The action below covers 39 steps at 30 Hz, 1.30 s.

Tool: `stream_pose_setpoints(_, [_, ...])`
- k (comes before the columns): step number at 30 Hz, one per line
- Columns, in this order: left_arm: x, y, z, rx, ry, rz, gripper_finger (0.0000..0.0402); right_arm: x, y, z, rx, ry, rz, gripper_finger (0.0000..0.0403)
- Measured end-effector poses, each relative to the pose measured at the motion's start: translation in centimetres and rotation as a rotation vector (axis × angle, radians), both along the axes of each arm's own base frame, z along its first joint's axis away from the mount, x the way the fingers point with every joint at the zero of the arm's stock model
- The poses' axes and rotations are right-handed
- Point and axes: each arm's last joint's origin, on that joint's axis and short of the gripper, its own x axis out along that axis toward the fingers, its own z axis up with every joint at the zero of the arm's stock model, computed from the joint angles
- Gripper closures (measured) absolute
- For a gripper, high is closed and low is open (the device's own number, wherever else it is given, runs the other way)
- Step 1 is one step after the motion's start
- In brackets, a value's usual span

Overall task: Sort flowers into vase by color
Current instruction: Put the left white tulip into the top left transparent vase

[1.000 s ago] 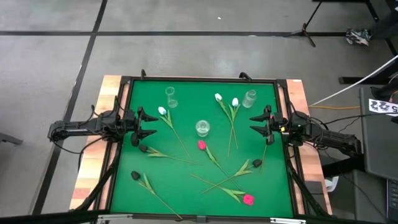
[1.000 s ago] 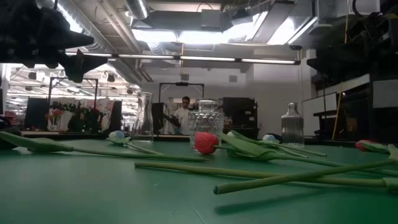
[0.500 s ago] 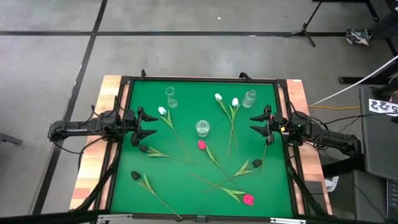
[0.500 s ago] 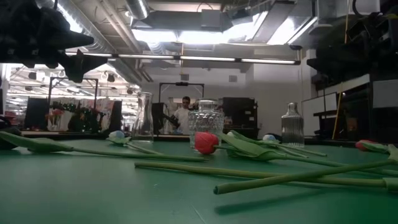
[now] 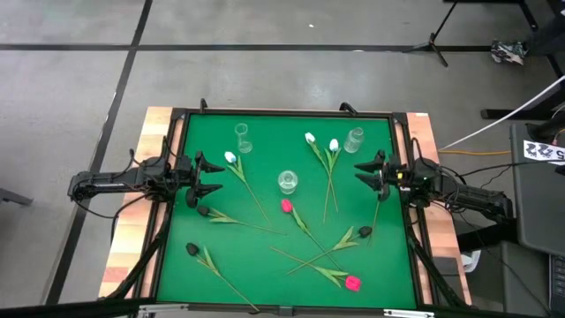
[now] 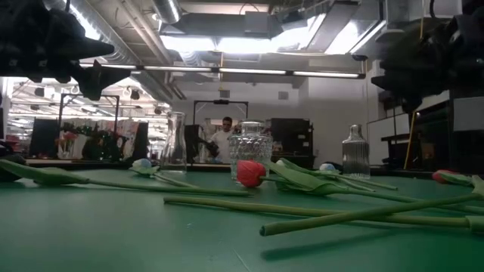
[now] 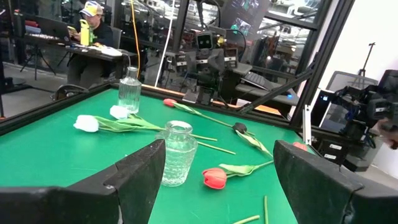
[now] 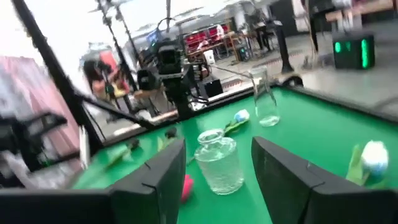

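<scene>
I see the left tool [image 5: 205,177] at the table's [image 5: 388,265] left edge, fingers spread wide, gripping nothing. The right tool [image 5: 365,173] sits at the right edge, fingers parted, also gripping nothing. Both point inward toward the center.

All tulips I can count lie flat on the green mat; none stands in a vase.

- White tulip [image 5: 230,157]: head just beside the left tool, stem running diagonally toward the table's center and near edge.
- Two white tulips [image 5: 321,143]: heads side by side toward the far edge, between the center vase [image 5: 287,182] and the right vase [image 5: 354,140]; stems run toward the near edge and converge. They lie near the right tool, not touching it.
- Pink tulip [image 5: 286,206]: head just nearer than the center vase, stem angled toward the near right.
- Second pink tulip [image 5: 353,283]: head near the near right corner, stem pointing left toward the center.
- Black tulip [image 5: 203,211]: head close under the left tool, long axis running right, nearly crosswise.
- Black tulip [image 5: 191,250]: near left area, stem angled toward the near edge.
- Black tulip [image 5: 365,232]: head on the right side, nearer than the right tool, stem angled toward the near left.

The left vase [image 5: 243,137] stands toward the far edge, near the first white tulip's head.
</scene>
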Motion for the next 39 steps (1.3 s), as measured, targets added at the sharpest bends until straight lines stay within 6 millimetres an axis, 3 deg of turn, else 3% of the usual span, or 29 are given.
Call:
stream_pose_setpoints(4, [0.0,0.3,0.0,0.0,-0.006,0.084,0.0107,-0.1,0.0,0.9,0.103,-0.078,0.005,0.0219])
stream_pose_setpoints(9, [-0.1,0.5,0.1,-0.004,-0.01,0.12,0.0107,-0.4,-0.5,1.7,0.225,-0.192,-0.157,0.0219])
stream_pose_setpoints(14, [-0.1,0.5,0.9,-0.222,-0.122,0.11,0.0107,-0.7,-0.9,2.4,0.369,-0.331,-0.274,0.0219])
stream_pose_setpoints(17, [-0.2,0.6,1.6,-0.374,-0.22,0.118,0.0107,-0.9,-1.0,2.8,0.378,-0.385,-0.314,0.0219])
stream_pose_setpoints(23, [-0.5,1.0,2.2,-0.462,-0.333,0.239,0.0107,-1.1,-1.2,2.9,0.385,-0.41,-0.42,0.0219])
stream_pose_setpoints(30, [-0.5,1.3,1.9,-0.472,-0.326,0.345,0.0107,-1.1,-1.4,2.6,0.348,-0.37,-0.491,0.0219])
stream_pose_setpoints(39, [-0.5,1.5,0.8,-0.537,-0.261,0.461,0.0107,-1.0,-1.2,2.5,0.341,-0.352,-0.436,0.0219])
